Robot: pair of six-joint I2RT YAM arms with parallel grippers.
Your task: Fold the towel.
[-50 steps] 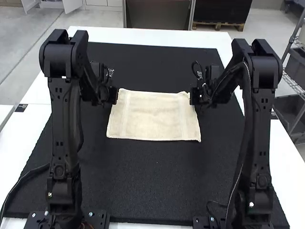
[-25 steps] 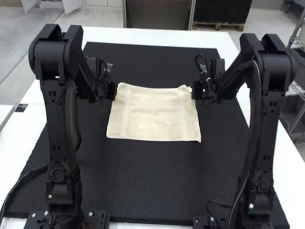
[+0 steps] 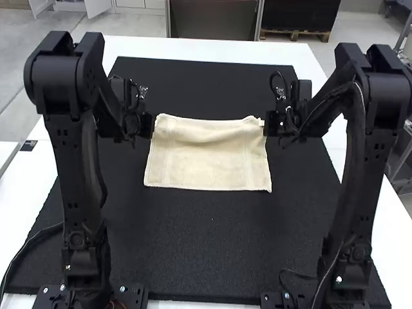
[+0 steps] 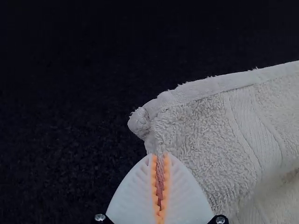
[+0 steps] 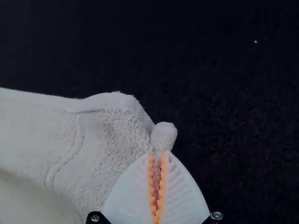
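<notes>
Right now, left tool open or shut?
Shut: the left wrist view has the left tool with a corner of the towel pinched between its orange pads.

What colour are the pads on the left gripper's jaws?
Orange pads, seen best in the left wrist view.

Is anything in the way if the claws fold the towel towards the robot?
Nothing that I can see. The left claw and right claw each hold a far corner of the towel, and only more towel lies between there and its near edge.

No texts, labels, brands, numbers or signs can be read here, on any surface in sight.
</notes>
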